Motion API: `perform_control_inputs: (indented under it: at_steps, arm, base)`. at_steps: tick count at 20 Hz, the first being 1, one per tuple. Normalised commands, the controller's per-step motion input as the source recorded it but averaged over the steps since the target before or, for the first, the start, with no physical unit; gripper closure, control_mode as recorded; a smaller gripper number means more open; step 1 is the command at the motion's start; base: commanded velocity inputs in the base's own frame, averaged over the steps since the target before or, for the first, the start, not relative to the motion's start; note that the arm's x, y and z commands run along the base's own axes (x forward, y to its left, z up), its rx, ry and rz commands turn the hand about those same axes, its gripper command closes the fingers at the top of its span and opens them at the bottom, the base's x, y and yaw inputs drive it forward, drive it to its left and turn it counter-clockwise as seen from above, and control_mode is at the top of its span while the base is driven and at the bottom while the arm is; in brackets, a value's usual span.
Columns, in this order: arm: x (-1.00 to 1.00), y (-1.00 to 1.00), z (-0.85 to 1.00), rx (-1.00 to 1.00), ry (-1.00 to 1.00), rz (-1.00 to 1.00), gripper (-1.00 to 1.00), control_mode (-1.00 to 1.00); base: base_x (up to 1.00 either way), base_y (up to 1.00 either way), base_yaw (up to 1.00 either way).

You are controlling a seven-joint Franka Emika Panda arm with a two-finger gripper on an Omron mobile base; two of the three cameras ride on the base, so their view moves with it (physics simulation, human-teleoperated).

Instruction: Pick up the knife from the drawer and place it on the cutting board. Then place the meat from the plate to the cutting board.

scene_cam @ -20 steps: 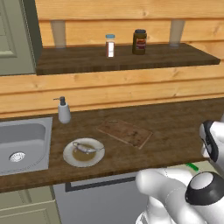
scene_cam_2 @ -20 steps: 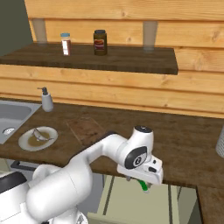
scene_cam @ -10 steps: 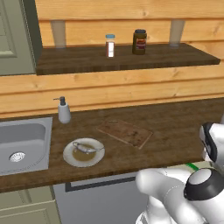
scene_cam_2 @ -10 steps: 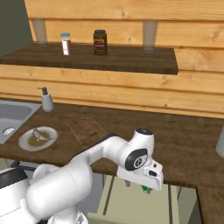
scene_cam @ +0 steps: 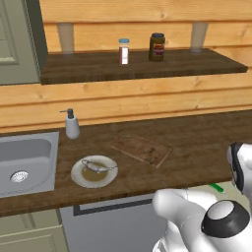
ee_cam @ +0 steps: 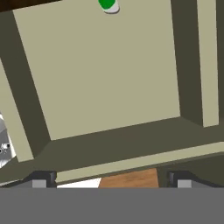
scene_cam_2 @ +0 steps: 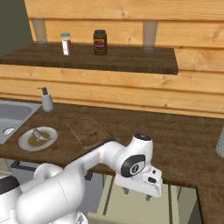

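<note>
Below, your scene runs from largest to smallest. Counter [scene_cam: 197, 133]: dark wood, carrying the sink [scene_cam: 24, 157] at the left of both base views. Drawer [ee_cam: 100, 74]: pulled out beneath the counter's front edge, its pale cream-olive floor bare across most of the hand view. Arm: it bends down in front of the counter, and your gripper [scene_cam_2: 136, 196] hangs over the drawer (right base view) — jaws spread wide, nothing between them; the fingertips [ee_cam: 41, 178] show far apart at the bottom of the hand view. Cutting board [scene_cam: 141, 149]: flat on the counter, just right of the plate [scene_cam: 78, 177], the two apart. Plate: near the counter's front edge, beside the sink, with the meat [scene_cam: 94, 167] lying across its brown centre. Soap dispenser [scene_cam: 72, 124]: upright behind the plate. Shelf above — a dark jar [scene_cam: 157, 47] and a small white shaker [scene_cam: 124, 51] side by side. Knife [ee_cam: 108, 5]: inside the drawer, at the top edge of the hand view; you see its green handle end.
</note>
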Motion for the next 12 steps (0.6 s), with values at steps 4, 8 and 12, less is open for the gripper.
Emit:
perform_control_inputs:
  at_steps: [4,8,12]
  arm:
    - [0.00,0.00,-0.14,0.00,0.00,0.00,-1.00,-1.00]
    - [-0.10,0.00,-0.25,0.00,0.02,0.00,-1.00,-1.00]
    - [-0.18,0.00,-0.34,0.01,0.05,0.00,-1.00,-1.00]
  base:
    - [0.00,0.00,0.00]
    - [0.00,0.00,0.00]
    - [0.00,0.00,0.00]
